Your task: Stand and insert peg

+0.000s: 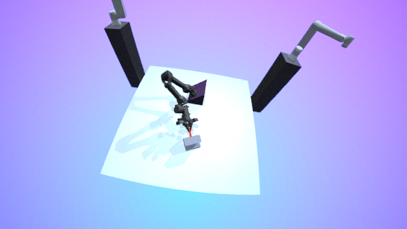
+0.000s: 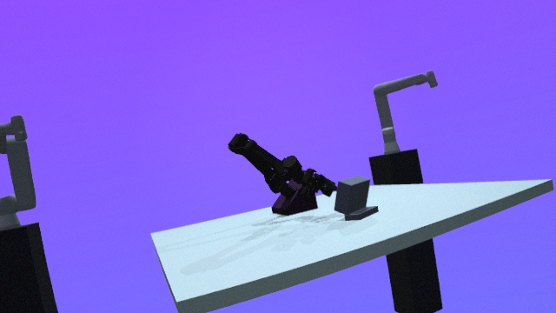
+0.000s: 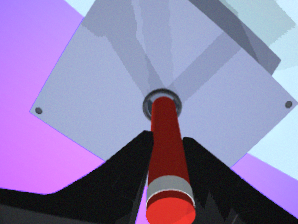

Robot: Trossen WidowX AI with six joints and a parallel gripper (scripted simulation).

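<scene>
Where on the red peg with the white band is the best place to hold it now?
The red cylindrical peg is best held on its bare shaft, just ahead of the white band, from both sides. The plain end sits in the grey panel's hole, but most of the bare shaft is still outside. The tool grips there.

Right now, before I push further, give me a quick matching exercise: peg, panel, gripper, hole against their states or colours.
1 peg
2 panel
3 gripper
4 hole

a pale grey, sloped
b shut on the peg
c red with a white band
d ringed dark, peg tip in it

Pairs: 1-c, 2-a, 3-b, 4-d
</scene>
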